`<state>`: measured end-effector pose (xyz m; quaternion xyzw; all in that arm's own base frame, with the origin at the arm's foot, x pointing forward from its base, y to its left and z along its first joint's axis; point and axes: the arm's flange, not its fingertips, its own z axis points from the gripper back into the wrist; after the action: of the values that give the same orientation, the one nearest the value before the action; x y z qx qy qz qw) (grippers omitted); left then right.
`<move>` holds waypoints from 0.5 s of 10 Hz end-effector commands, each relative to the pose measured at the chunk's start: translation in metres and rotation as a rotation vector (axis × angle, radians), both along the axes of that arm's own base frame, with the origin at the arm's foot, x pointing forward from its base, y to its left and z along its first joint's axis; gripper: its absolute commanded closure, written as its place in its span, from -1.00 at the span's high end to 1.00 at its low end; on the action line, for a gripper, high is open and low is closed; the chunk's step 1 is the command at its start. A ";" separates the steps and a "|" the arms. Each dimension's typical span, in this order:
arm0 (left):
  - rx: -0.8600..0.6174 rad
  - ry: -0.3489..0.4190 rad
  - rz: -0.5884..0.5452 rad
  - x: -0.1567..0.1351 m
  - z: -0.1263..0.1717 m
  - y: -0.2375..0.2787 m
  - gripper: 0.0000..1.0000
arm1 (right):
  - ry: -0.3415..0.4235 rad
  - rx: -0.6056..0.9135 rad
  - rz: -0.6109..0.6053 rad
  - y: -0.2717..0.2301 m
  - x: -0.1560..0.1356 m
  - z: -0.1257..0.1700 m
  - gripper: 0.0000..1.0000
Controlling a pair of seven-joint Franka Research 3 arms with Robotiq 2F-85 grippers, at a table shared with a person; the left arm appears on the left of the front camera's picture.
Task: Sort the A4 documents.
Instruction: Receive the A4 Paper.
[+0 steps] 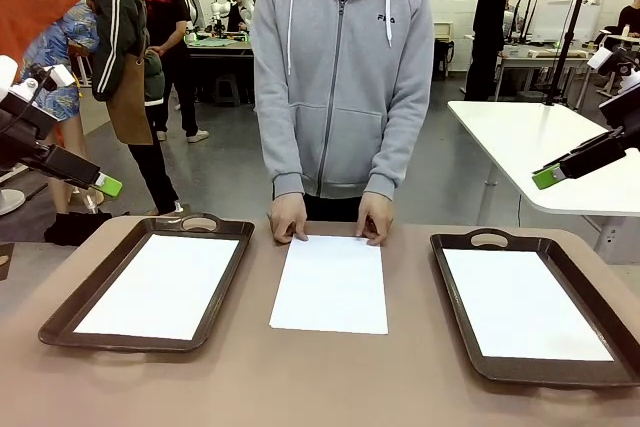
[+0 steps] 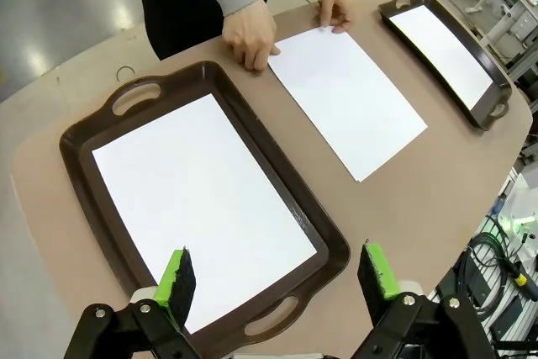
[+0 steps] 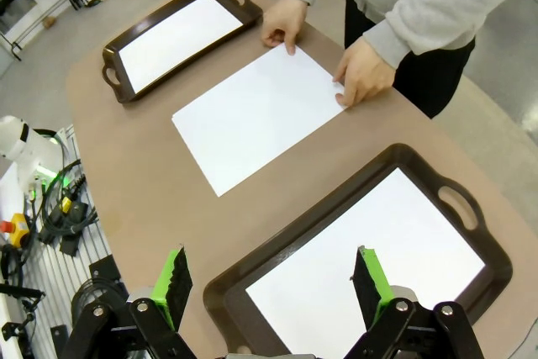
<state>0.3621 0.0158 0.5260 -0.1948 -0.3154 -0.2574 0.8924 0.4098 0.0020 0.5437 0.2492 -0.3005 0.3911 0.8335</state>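
A white A4 sheet [image 1: 331, 283] lies on the brown tabletop between two dark brown trays, and the person's hands [image 1: 288, 217] press its far edge. Another sheet [image 1: 166, 285] lies in the left tray [image 1: 62, 317] and one more [image 1: 524, 302] in the right tray [image 1: 458, 307]. My left gripper [image 1: 105, 185] hovers high above the left edge of the table, open and holding nothing. My right gripper [image 1: 548, 177] hangs high over the right side, also open. In the left wrist view the fingers [image 2: 177, 279] frame the left tray [image 2: 332, 245]; the right wrist view's fingers [image 3: 368, 279] frame the right tray [image 3: 227, 279].
The person in a grey hoodie [image 1: 342, 67] stands at the far side of the table. A white table [image 1: 545, 142] stands behind on the right. Cables and equipment [image 3: 50, 199] lie on the floor beside the table.
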 end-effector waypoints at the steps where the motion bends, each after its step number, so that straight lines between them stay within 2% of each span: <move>1: 0.003 -0.005 0.007 -0.001 -0.003 0.000 1.00 | 0.000 0.006 0.006 0.002 0.001 -0.001 1.00; 5: 0.003 -0.005 0.007 -0.001 -0.003 0.000 1.00 | 0.000 0.006 0.006 0.002 0.001 -0.001 1.00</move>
<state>0.3621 0.0158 0.5258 -0.1948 -0.3153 -0.2573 0.8924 0.4098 0.0020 0.5437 0.2492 -0.3005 0.3911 0.8335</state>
